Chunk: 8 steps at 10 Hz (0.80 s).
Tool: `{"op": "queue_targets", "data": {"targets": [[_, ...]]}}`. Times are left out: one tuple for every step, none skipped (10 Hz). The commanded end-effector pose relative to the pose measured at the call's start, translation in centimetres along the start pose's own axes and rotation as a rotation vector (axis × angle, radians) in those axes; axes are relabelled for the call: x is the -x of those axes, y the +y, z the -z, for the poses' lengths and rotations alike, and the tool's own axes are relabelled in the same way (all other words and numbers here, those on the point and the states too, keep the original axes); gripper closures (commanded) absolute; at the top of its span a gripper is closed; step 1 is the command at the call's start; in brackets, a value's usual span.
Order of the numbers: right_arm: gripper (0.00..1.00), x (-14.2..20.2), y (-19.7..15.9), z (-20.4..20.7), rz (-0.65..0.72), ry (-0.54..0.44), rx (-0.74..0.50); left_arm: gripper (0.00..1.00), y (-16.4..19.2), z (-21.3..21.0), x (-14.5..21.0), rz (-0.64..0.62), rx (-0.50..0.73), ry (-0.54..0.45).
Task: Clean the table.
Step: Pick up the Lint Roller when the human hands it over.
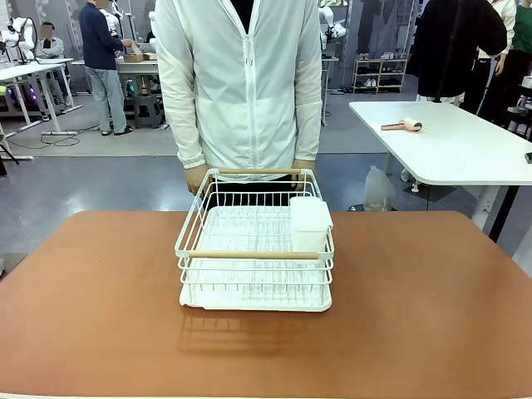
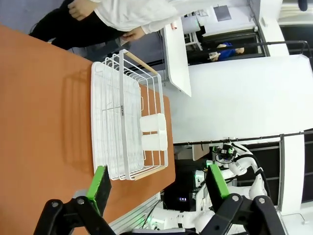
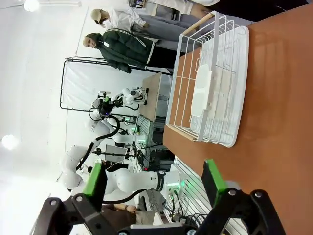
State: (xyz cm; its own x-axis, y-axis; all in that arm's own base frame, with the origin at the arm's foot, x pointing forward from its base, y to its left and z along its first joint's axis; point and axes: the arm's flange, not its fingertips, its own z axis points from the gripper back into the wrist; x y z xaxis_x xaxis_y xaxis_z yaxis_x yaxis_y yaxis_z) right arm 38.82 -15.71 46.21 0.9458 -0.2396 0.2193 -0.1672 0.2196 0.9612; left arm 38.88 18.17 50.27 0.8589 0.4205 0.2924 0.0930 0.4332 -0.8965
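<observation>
Brown table point(image 1: 100, 316) lies beyond left hand point(image 2: 157, 182) and right hand point(image 3: 153, 177) (both spread apart).

Black angular left hand point(image 2: 157, 180), green pads point(image 2: 100, 185), matching black-and-green right hand point(image 3: 152, 177)

One white wire dish rack point(image 3: 211, 81) is seated on the table point(image 3: 281, 103); the right gripper point(image 3: 154, 178) is held spread, clear of it.

White wire rack point(image 1: 253, 278) with pale wooden handles point(image 1: 252, 254) and a white holder point(image 1: 310, 223) on the reddish-brown desk point(image 1: 100, 316), far side a person's white jacket point(image 1: 241, 83); left tool point(image 2: 157, 181) and right tool point(image 3: 152, 178) black, pads point(image 2: 101, 182) green.
</observation>
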Motion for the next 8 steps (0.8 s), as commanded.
{"op": "queue_targets", "data": {"targets": [[0.0, 0.03, -0.34, -0.67, 0.023, -0.018, -0.008, 0.0, 0.64, -1.1, 0.03, -0.011, 0.007, -0.021], [0.0, 0.03, -0.34, -0.67, 0.023, -0.018, -0.008, 0.0, 0.64, -1.1, 0.03, -0.011, 0.007, -0.021], [0.0, 0.03, -0.34, -0.67, 0.023, -0.018, -0.008, 0.0, 0.64, -1.1, 0.03, -0.011, 0.007, -0.021], [0.0, 0.03, -0.34, -0.67, 0.023, -0.018, -0.008, 0.0, 0.64, -1.1, 0.03, -0.011, 0.007, -0.021], [0.0, 0.03, -0.34, -0.67, 0.023, -0.018, -0.008, 0.0, 0.64, -1.1, 0.03, -0.011, 0.007, -0.021], [0.0, 0.03, -0.34, -0.67, 0.023, -0.018, -0.008, 0.0, 0.64, -1.1, 0.03, -0.011, 0.007, -0.021], [0.0, 0.03, -0.34, -0.67, 0.023, -0.018, -0.008, 0.0, 0.64, -1.1, 0.03, -0.011, 0.007, -0.021], [0.0, 0.03, -0.34, -0.67, 0.023, -0.018, -0.008, 0.0, 0.64, -1.1, 0.03, -0.011, 0.007, -0.021]]}}
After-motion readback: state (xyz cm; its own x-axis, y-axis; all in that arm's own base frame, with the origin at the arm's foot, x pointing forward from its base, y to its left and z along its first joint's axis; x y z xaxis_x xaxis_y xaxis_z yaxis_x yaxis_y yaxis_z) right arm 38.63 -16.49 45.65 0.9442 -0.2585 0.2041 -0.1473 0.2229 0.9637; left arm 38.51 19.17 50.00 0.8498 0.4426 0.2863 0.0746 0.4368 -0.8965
